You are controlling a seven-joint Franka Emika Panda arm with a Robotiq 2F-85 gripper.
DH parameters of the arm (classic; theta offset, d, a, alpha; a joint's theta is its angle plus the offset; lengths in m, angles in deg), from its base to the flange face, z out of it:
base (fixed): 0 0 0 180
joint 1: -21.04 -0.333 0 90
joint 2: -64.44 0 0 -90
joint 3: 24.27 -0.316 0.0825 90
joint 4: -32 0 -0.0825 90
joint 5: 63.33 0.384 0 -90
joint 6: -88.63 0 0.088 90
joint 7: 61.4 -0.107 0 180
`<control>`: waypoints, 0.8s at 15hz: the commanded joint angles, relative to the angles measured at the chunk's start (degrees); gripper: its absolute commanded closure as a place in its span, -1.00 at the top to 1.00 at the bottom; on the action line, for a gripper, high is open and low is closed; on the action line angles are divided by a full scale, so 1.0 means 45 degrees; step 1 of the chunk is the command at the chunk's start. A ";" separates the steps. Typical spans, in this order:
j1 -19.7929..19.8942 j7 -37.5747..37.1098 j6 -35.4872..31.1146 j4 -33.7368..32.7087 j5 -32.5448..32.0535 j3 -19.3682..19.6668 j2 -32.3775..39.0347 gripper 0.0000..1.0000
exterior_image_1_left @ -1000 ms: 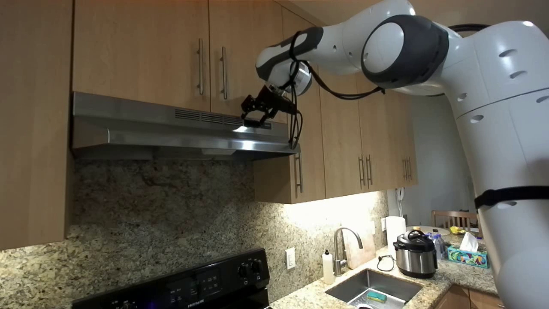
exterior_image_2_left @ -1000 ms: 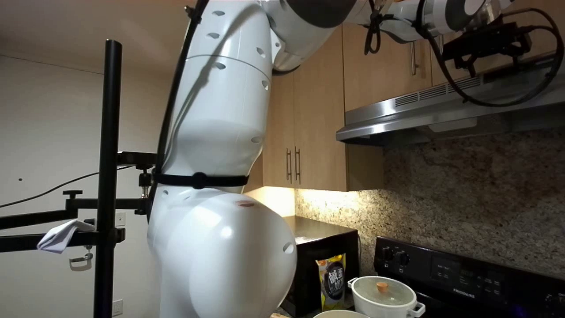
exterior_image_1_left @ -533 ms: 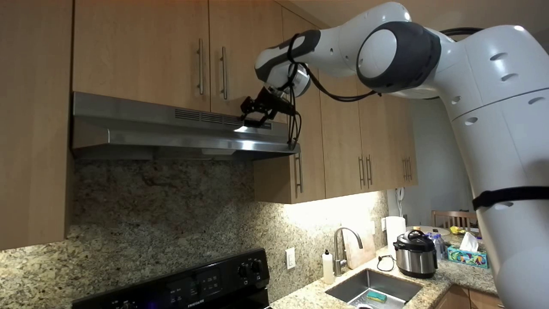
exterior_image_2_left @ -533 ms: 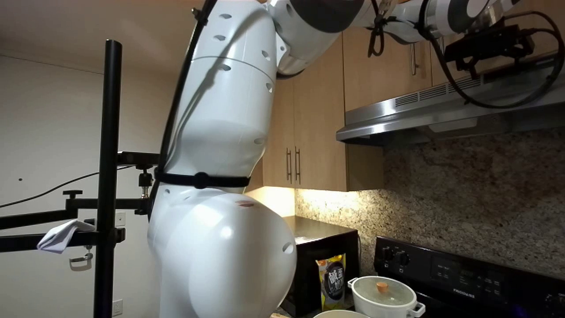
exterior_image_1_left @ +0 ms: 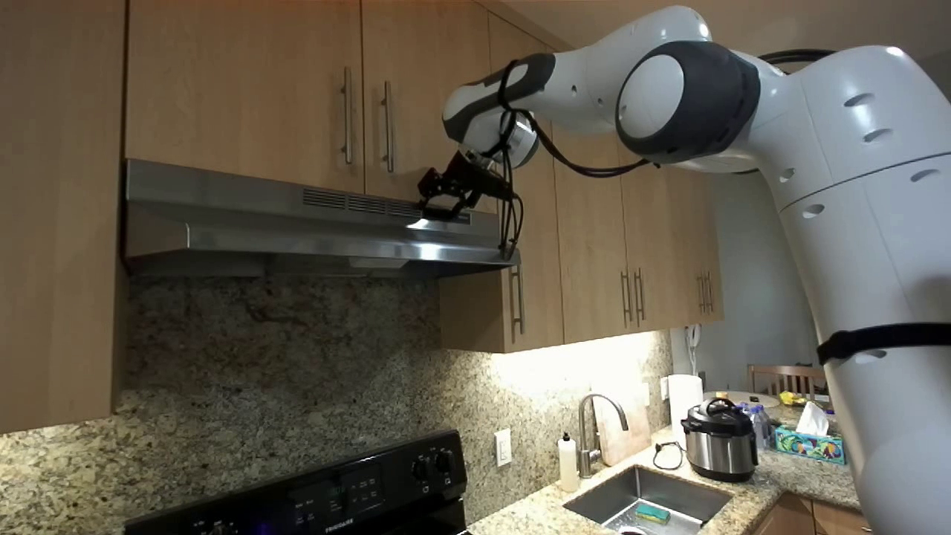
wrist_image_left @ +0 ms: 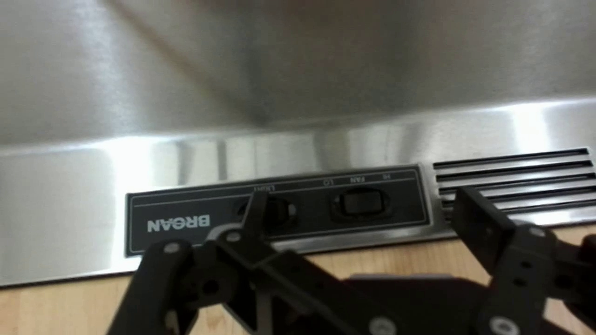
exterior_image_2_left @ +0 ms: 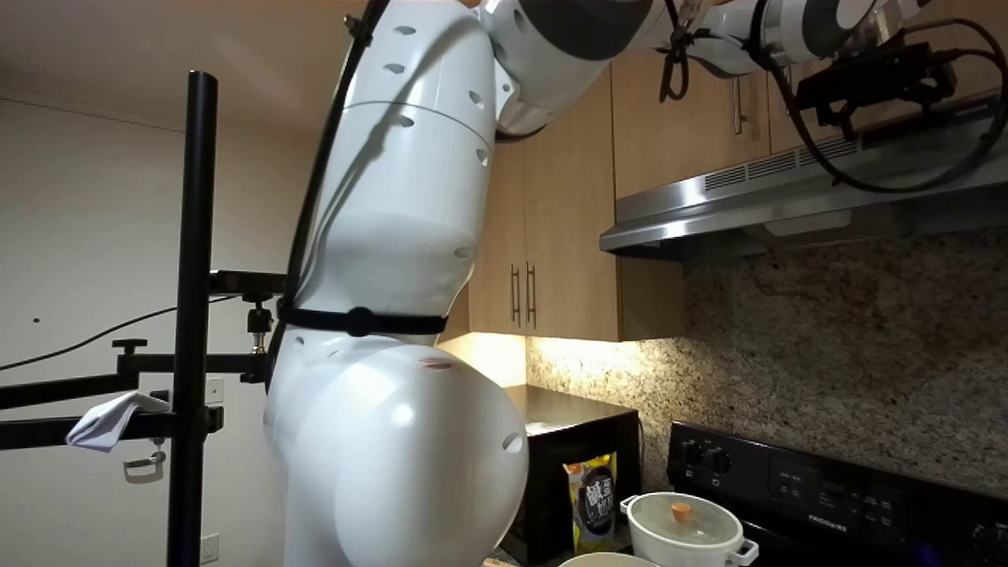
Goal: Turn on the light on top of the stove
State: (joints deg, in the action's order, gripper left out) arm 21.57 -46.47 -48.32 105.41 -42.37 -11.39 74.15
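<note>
You find the light [exterior_image_2_left: 809, 223] under the range hood [exterior_image_1_left: 319, 227]: a pale, flat panel in the underside, dull and unlit in both exterior views. Its black switch [wrist_image_left: 279, 215], marked LIGHT, sits on the hood's dark control strip [wrist_image_left: 312, 210], next to the fan switch [wrist_image_left: 362, 203]; your wrist view shows the lettering upside down. Your tool [wrist_image_left: 363, 199] has its 2 fingers [wrist_image_left: 479, 223] spread wide: 1 crosses in front of the LIGHT switch, the other overlaps the vent slots [wrist_image_left: 521, 177]. You cannot tell whether either touches the hood. Farther out, the stove [exterior_image_1_left: 327, 490] stands well below the hood, and pale cabinets [exterior_image_1_left: 245, 89] are above the hood. Compared with 1 second ago, the arm's elbow joint [exterior_image_1_left: 687, 102] is slightly lower, while your tool is at nearly the same spot. The light looks just as it did then.
</note>
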 commanded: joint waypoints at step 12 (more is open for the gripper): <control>0.0141 0.0655 0.1840 -0.1215 0.0916 -0.0520 0.1000 1.00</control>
State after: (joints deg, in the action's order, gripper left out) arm 21.61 -45.80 -41.71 102.19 -40.20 -13.04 76.82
